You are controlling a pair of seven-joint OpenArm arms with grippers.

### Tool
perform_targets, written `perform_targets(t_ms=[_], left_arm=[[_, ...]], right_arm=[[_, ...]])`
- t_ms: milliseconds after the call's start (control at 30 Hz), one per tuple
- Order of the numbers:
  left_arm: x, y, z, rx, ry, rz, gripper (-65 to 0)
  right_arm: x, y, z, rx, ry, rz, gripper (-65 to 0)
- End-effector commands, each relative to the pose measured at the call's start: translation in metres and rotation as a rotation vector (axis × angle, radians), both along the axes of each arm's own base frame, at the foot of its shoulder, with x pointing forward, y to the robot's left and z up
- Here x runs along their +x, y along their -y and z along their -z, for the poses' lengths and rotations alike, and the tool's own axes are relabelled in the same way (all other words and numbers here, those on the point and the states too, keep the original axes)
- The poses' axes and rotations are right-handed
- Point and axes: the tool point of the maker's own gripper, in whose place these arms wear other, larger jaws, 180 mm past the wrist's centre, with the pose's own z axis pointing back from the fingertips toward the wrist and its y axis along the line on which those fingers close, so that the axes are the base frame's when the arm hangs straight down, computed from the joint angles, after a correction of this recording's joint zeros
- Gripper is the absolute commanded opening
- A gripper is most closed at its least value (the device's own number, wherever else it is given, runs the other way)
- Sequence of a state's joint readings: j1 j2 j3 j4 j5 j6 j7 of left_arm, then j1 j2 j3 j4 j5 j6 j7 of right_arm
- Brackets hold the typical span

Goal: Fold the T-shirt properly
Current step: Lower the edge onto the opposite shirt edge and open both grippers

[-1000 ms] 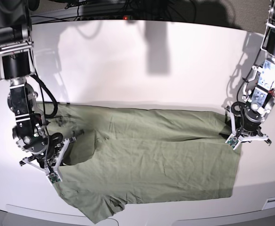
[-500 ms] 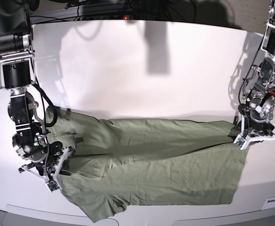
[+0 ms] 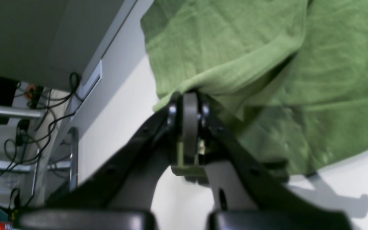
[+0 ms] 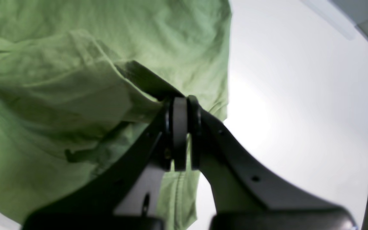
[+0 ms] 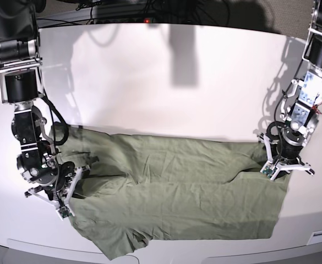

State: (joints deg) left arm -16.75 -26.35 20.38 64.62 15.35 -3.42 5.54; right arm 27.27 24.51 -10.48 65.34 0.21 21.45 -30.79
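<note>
— Both grippers pinch the T-shirt point(image 5: 172, 190), right?
— Yes. Left gripper point(image 5: 275, 165) is squeezed tight on the collar end, right gripper point(image 5: 67, 190) on the hem end.
— Where is the shirt?
— Spread wrinkly across the near side of the white table point(image 5: 161, 77), between both arms.

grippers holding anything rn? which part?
Both shut on the T-shirt: left gripper pinches a bunched fold near its collar-end edge, right gripper a fold at the hem-end edge.
</note>
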Motion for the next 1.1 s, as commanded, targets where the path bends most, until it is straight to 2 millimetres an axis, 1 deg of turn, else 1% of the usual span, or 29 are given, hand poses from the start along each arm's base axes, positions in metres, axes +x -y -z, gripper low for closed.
perform_targets(t_ms=[0, 133, 200, 267, 333, 433, 533, 633, 700, 800, 833, 867, 900, 933, 967, 1000, 1067], left_arm=[[0.017, -0.010, -0.026, 0.011, 0.077, -0.005, -65.0], [0.028, -0.022, -0.025, 0.009, 0.084, -0.019, -65.0], [0.033, -0.026, -0.020, 0.003, 0.079, -0.028, -65.0], [0.036, -0.028, -0.011, -0.010, 0.066, -0.034, -65.0], [0.037, -0.025, -0.001, -0.027, 0.054, -0.035, -65.0], [0.037, -0.016, 0.009, -0.056, 0.045, -0.025, -65.0], [0.036, -0.007, 0.014, -0.075, 0.048, -0.009, -65.0], [0.036, -0.006, 0.015, -0.078, 0.053, -0.002, -65.0], [0.037, -0.008, 0.013, -0.073, 0.062, -0.010, -65.0], [0.039, -0.009, 0.007, -0.069, 0.101, -0.014, -65.0], [0.040, -0.011, 0.004, -0.065, 0.113, -0.017, -65.0], [0.040, -0.010, 0.003, -0.066, 0.121, -0.012, -59.9], [0.040, -0.010, 0.002, -0.068, 0.124, -0.009, -56.0], [0.040, -0.010, 0.003, -0.068, 0.124, -0.009, -54.6], [0.040, -0.009, 0.002, -0.072, 0.125, -0.009, -54.6], [0.040, -0.009, 0.002, -0.073, 0.128, -0.007, -54.6], [0.040, -0.008, 0.001, -0.075, 0.134, -0.001, -54.6]], right_arm=[[0.013, -0.001, -0.019, 0.012, 0.064, -0.005, -65.0], [0.013, -0.011, -0.003, 0.047, 0.050, -0.009, -65.0], [0.014, -0.016, 0.003, 0.046, 0.047, -0.013, -65.0], [0.016, -0.020, 0.004, 0.032, 0.061, -0.018, -65.0], [0.019, -0.021, 0.002, 0.024, 0.090, -0.009, -65.0], [0.022, -0.024, 0.001, 0.038, 0.113, 0.004, -65.0], [0.026, -0.021, 0.008, 0.051, 0.119, 0.013, -65.0], [0.032, -0.012, 0.012, 0.054, 0.116, 0.047, -65.0], [0.037, -0.010, 0.009, 0.059, 0.130, 0.047, -65.0], [0.048, -0.018, -0.008, 0.088, 0.236, 0.004, -65.0], [0.052, -0.023, -0.015, 0.100, 0.275, -0.014, -56.3], [0.056, -0.028, -0.024, 0.113, 0.321, -0.034, -47.1], [0.060, -0.033, -0.032, 0.110, 0.366, -0.062, -39.6], [0.063, -0.038, -0.039, 0.084, 0.401, -0.093, -33.9], [0.065, -0.041, -0.044, 0.061, 0.418, -0.114, -30.1], [0.067, -0.044, -0.046, 0.058, 0.423, -0.119, -28.5], [0.069, -0.051, -0.047, 0.073, 0.425, -0.123, -28.4]])
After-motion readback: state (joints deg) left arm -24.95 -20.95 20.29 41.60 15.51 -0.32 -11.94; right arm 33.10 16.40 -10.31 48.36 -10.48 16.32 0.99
